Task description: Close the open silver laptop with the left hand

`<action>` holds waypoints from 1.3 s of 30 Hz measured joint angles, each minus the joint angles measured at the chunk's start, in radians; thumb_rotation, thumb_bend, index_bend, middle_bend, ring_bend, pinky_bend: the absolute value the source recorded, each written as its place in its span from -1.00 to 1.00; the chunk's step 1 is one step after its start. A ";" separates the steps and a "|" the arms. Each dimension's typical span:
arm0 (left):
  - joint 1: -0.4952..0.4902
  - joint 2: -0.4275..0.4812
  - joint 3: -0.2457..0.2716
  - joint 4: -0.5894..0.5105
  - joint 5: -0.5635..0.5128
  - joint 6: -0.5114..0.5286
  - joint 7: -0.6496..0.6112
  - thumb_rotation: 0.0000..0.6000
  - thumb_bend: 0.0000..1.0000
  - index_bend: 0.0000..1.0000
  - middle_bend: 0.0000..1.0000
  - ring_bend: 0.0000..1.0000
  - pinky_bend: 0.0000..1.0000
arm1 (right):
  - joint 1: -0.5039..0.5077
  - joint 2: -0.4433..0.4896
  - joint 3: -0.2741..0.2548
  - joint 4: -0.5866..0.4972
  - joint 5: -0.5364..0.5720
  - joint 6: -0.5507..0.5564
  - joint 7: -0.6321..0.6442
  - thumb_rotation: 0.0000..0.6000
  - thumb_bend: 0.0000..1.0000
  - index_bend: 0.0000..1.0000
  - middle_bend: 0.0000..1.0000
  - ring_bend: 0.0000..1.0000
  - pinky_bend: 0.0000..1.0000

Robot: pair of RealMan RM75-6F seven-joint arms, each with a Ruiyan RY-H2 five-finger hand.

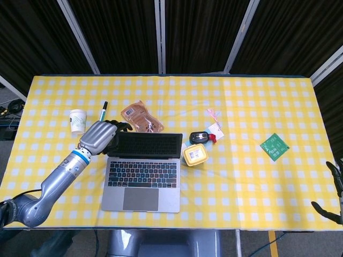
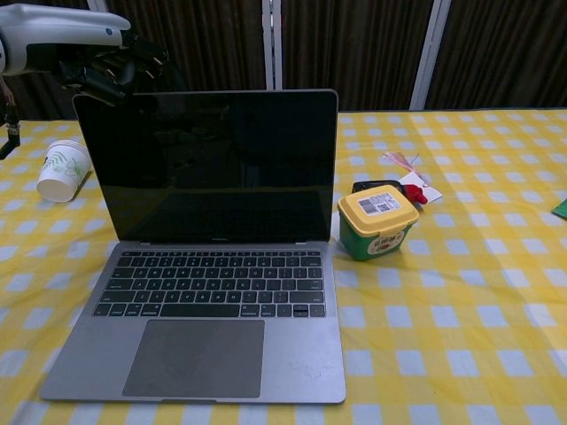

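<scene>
The silver laptop (image 1: 142, 176) stands open near the table's front edge, its dark screen (image 2: 213, 164) upright. My left hand (image 1: 99, 136) is at the lid's top left corner, behind the screen. In the chest view the left hand (image 2: 104, 67) shows its dark fingers (image 2: 142, 60) bent over that corner, touching or just above the edge; it holds nothing. My right hand (image 1: 335, 188) hangs at the table's front right corner, only partly in view, fingers apart and empty.
A paper cup (image 1: 77, 120) and a marker (image 1: 102, 114) lie left of and behind the lid. A snack packet (image 1: 141, 118) lies just behind the laptop. A yellow-lidded tub (image 2: 378, 221) and a black item (image 1: 199, 137) sit to its right, a green card (image 1: 274, 146) further right.
</scene>
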 measured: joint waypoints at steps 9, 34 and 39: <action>0.038 0.058 0.027 -0.071 0.067 0.036 -0.036 0.69 1.00 -0.46 -0.35 -0.44 -0.34 | -0.001 -0.003 -0.004 -0.006 -0.011 0.002 -0.014 1.00 -1.00 -0.84 -1.00 -1.00 -1.00; 0.172 0.159 0.234 -0.176 0.581 0.102 -0.217 0.69 1.00 -0.45 -0.35 -0.44 -0.34 | -0.008 -0.007 -0.009 -0.015 -0.028 0.014 -0.035 1.00 -1.00 -0.84 -1.00 -1.00 -1.00; 0.176 0.135 0.286 -0.164 0.669 0.104 -0.233 0.69 1.00 -0.45 -0.35 -0.44 -0.34 | -0.008 -0.007 -0.009 -0.015 -0.028 0.014 -0.034 1.00 -1.00 -0.84 -1.00 -1.00 -1.00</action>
